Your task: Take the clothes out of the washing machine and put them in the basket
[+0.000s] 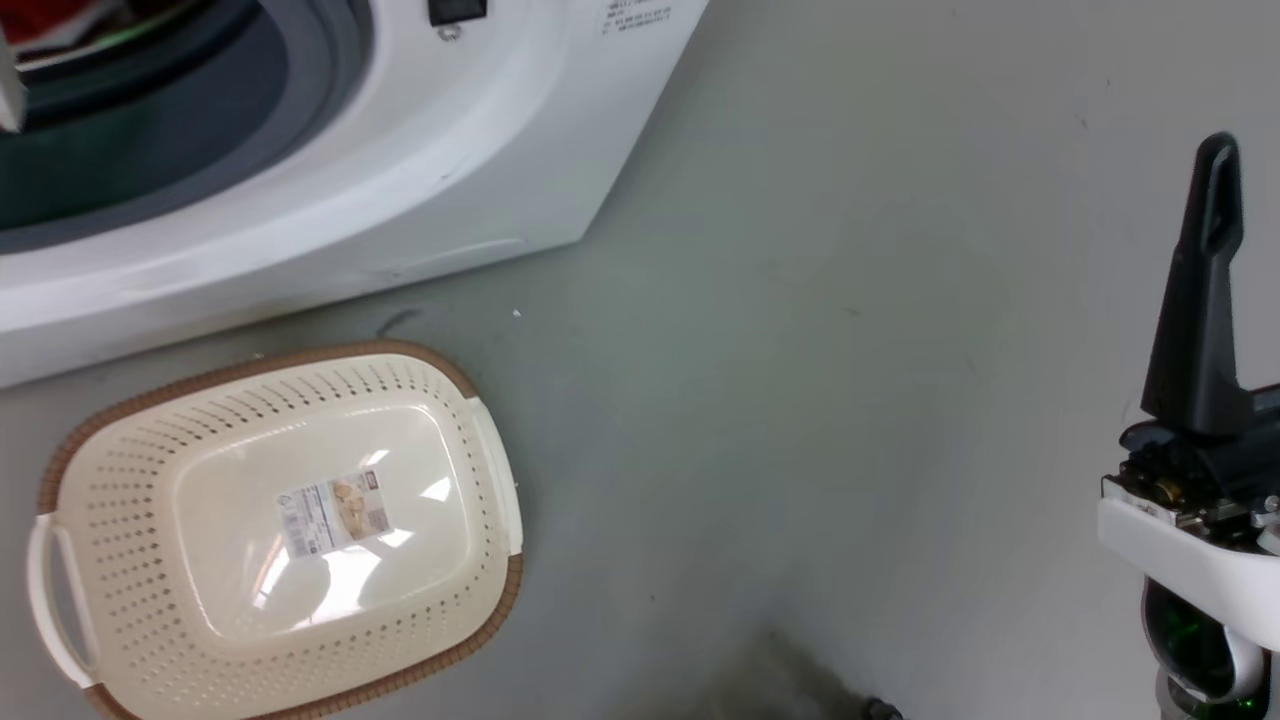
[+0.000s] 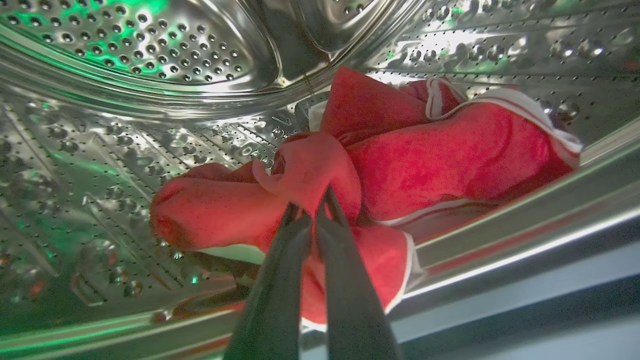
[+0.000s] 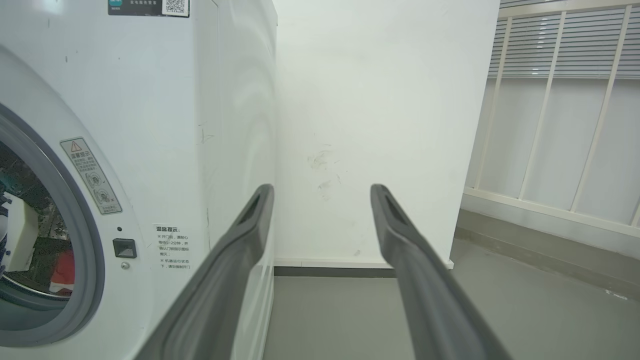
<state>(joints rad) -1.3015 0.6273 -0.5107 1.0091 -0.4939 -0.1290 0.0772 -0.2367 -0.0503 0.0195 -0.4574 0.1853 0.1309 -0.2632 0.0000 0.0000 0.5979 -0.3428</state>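
Inside the perforated steel drum [image 2: 150, 55] of the washing machine [image 1: 480, 150] lie the clothes [image 2: 440, 160], bright red pieces with white trim, heaped on the drum's lower wall. My left gripper [image 2: 309, 204] is shut on a raised red fold in the middle of the heap. A sliver of red clothes [image 1: 55, 18] shows through the porthole in the head view. The basket [image 1: 60, 480], cream with a brown rim, stands on the floor before the machine, holding just its paper label. My right gripper [image 3: 320, 197] hangs open beside the machine, holding nothing; one of its fingers [image 1: 1203, 290] shows at the far right.
The grey porthole rim [image 3: 87, 260] and a black door latch [image 3: 124, 247] face the right wrist view. A white wall [image 3: 375, 125] stands behind the machine, with slatted panels [image 3: 565, 45] to its right. Bare grey floor [image 1: 850, 420] stretches between basket and right arm.
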